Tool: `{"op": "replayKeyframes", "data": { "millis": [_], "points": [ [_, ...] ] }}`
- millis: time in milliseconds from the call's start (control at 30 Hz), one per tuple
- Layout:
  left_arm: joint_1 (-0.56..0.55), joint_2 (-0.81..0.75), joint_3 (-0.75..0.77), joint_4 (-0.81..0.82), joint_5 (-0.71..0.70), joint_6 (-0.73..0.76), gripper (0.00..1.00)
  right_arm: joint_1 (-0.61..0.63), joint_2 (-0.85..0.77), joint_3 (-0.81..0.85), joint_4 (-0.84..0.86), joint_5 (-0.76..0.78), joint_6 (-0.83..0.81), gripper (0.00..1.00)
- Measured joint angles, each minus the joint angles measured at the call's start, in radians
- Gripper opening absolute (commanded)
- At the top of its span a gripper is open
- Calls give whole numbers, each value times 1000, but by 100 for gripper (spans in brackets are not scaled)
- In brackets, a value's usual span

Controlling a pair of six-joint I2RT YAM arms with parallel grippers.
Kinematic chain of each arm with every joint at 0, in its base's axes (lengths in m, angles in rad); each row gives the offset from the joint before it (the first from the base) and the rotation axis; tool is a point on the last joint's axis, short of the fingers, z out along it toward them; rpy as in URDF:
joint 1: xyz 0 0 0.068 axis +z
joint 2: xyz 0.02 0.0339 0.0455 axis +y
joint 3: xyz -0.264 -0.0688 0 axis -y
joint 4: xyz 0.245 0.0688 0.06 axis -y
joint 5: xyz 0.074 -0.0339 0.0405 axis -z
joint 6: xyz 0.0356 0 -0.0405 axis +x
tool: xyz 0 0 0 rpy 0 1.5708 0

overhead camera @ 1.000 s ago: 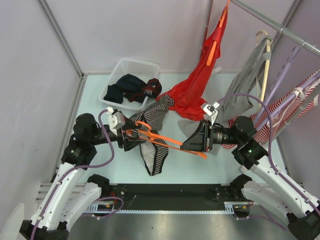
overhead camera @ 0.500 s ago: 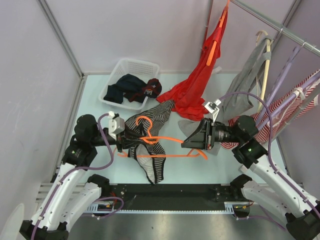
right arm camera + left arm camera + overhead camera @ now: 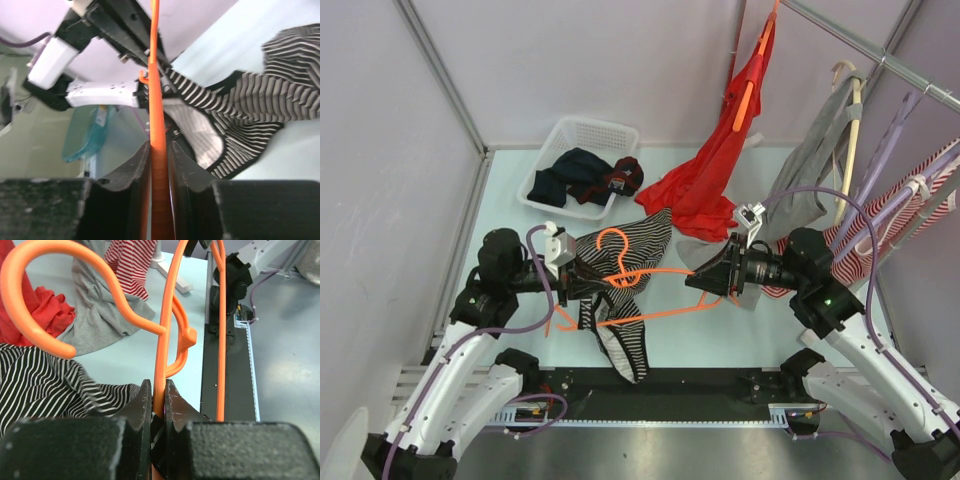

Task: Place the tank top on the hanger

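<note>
The left gripper is clenched on a slim bar of the orange hanger, its two black fingers pressed to either side of the plastic. The right gripper grasps the same hanger from the opposite end, the bar filling the slot between its fingers. In the top view the two grippers face each other, the left one at 9 o'clock and the right one at 3 o'clock. The hanger spans the gap between them with its hook turned toward 12 o'clock. The tank top is draped over the hanger's left half. One part spreads toward 1 o'clock and ends just beside the hem of the red garment. A narrower part trails toward 6 o'clock, down to the black strip at the table's near edge. Bare table shows at 5 o'clock of the hanger, between the trailing cloth and the right arm. At 11 o'clock the white basket sits near the far left corner, well apart from the hanger. At 2 o'clock the grey garment and the red-and-white striped garment crowd the right arm's far side.
</note>
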Motion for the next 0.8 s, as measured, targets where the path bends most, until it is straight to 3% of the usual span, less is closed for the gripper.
{"op": "replayKeyframes", "data": {
  "millis": [300,433,533,633,800],
  "points": [
    [-49,43,0,-5,-116,-7,0,2,-8,2,-174,164,-161,46],
    [-109,63,1,-21,-209,10,0,2,-10,3,-217,203,-202,70],
    [-151,79,3,-36,-288,25,0,5,-15,6,-252,242,-232,81],
    [-189,90,9,-58,-367,43,0,8,-32,18,-308,320,-262,87],
    [-219,100,21,-88,-473,66,0,10,-69,42,-386,487,-283,88]
  ]
}}
